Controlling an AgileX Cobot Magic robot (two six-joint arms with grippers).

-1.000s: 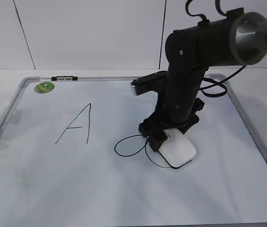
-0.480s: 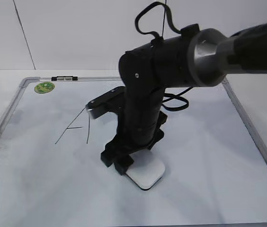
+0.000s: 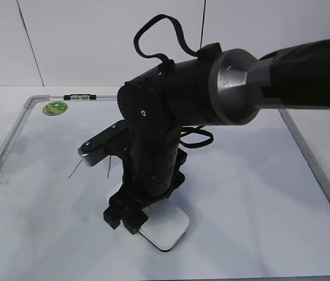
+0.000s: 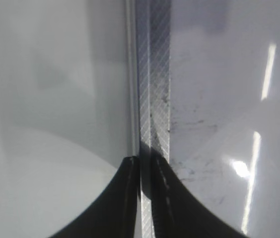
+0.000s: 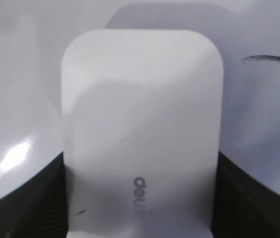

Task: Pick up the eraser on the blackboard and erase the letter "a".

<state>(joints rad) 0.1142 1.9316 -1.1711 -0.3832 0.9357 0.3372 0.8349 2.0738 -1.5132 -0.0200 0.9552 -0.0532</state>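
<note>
My right gripper (image 3: 131, 218) is shut on the white eraser (image 3: 166, 229) and presses it flat on the blackboard (image 3: 258, 193) near the front middle. In the right wrist view the eraser (image 5: 140, 114) fills the frame between the two black fingers of the gripper (image 5: 140, 198). The cursive letter "a" does not show in any view; the arm covers part of the board. A thin black stroke (image 5: 271, 59) lies beyond the eraser; I cannot tell which letter it belongs to. My left gripper (image 4: 145, 166) is shut on the board's left frame (image 4: 152, 74).
The capital "A" (image 3: 74, 170) is mostly hidden behind my right arm. A green sticker (image 3: 55, 108) and a small marker (image 3: 79, 96) sit at the board's far left corner. The grey frame (image 3: 311, 158) bounds the right side.
My right arm has swept the eraser left and toward the front edge, over the spot where the cursive "a" was drawn. The "a" no longer shows. The left arm has not moved.
</note>
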